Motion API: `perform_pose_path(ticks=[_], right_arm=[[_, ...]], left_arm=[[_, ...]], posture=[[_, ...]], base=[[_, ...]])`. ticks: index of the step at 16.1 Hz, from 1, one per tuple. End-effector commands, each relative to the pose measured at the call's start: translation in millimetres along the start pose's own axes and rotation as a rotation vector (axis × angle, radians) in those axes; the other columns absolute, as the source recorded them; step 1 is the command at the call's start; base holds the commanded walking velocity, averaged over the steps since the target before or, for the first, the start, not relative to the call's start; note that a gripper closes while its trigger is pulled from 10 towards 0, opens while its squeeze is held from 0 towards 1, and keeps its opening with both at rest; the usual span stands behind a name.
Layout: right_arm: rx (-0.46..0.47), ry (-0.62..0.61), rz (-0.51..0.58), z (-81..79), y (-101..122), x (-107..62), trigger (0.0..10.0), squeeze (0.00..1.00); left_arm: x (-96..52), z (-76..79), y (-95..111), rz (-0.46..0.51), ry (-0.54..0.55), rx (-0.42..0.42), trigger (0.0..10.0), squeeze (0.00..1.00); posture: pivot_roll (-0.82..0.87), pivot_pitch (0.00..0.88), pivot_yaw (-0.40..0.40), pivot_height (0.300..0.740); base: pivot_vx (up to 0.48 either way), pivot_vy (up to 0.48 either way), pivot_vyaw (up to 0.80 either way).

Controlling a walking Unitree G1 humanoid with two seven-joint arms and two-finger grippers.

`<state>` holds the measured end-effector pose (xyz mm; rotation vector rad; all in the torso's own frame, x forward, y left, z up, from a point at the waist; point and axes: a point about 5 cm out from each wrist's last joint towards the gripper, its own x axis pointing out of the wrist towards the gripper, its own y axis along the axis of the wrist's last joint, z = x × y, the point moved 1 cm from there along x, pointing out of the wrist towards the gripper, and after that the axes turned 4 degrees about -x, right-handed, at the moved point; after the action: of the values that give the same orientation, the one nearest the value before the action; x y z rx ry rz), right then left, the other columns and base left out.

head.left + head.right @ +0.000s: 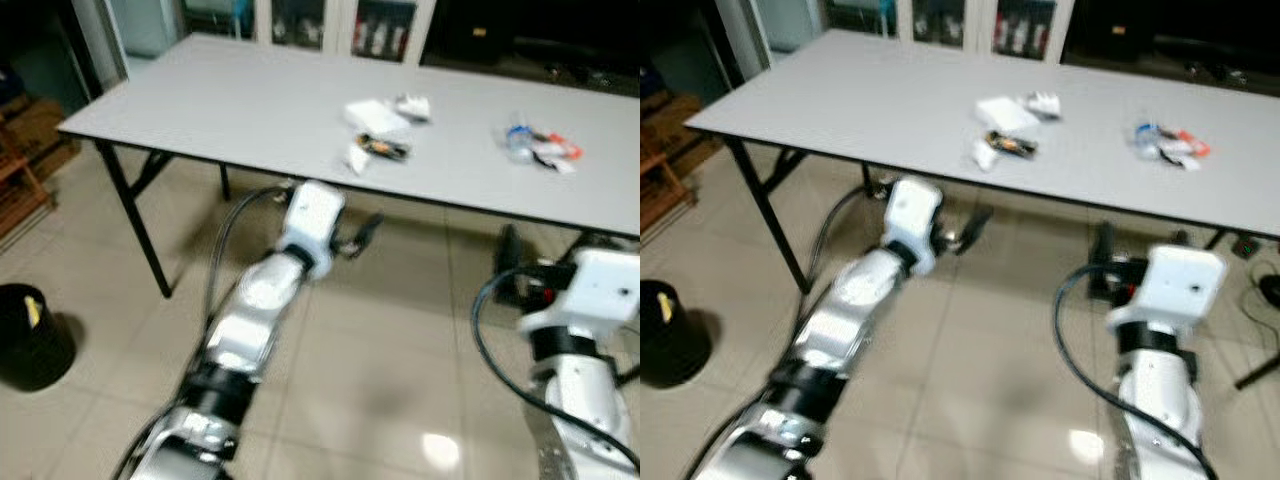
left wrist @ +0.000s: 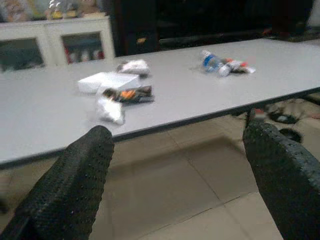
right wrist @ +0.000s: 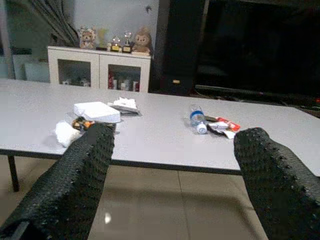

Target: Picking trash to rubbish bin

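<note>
Left gripper [image 2: 175, 185] fingers apart in front of table [image 1: 200, 100], bottle [image 1: 520, 140] lying sideways

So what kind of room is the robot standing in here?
Probably a living or common room in a home: a long grey folding table strewn with trash on a tiled floor, a white glass-door cabinet topped with plush toys, and a black rubbish bin.

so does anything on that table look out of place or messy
Yes. Litter lies in two loose clusters on the grey table: a white box with crumpled wrappers near the middle, and a small plastic bottle lying on its side among wrappers to the right. The black bin stands on the floor, far left.
</note>
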<state>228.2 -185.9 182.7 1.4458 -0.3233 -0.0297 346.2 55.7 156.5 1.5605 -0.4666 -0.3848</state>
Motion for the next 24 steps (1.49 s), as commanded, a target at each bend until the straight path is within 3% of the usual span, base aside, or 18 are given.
perform_pose_path(ticks=[1,16,21,24], right_arm=[[-0.019,-0.013,0.011,4.0,1.6,1.6,10.0,0.0],[-0.042,0.009,0.022,-0.7,3.3,2.6,10.0,0.0],[-0.036,0.008,0.025,-1.5,3.3,3.2,10.0,0.0],[-0.035,0.01,0.03,-2.9,3.9,4.3,10.0,0.0]], left_arm=[[3.8,7.1,4.5,0.016,-0.017,0.0,10.0,0.0],[5.2,7.9,2.0,0.002,-0.012,0.005,10.0,0.0],[5.8,9.4,5.8,0.022,-0.027,-0.039,10.0,0.0],[7.0,8.5,6.8,0.024,-0.03,-0.043,10.0,0.0]], posture=[[0.09,0.047,-0.031,0.74],[0.09,0.051,-0.031,0.74],[0.09,0.051,-0.031,0.74],[0.08,0.049,-0.027,0.74]], base=[[0.0,-0.472,0.0],[0.0,-0.468,0.0],[0.0,0.0,0.0],[0.395,0.0,0.0]])
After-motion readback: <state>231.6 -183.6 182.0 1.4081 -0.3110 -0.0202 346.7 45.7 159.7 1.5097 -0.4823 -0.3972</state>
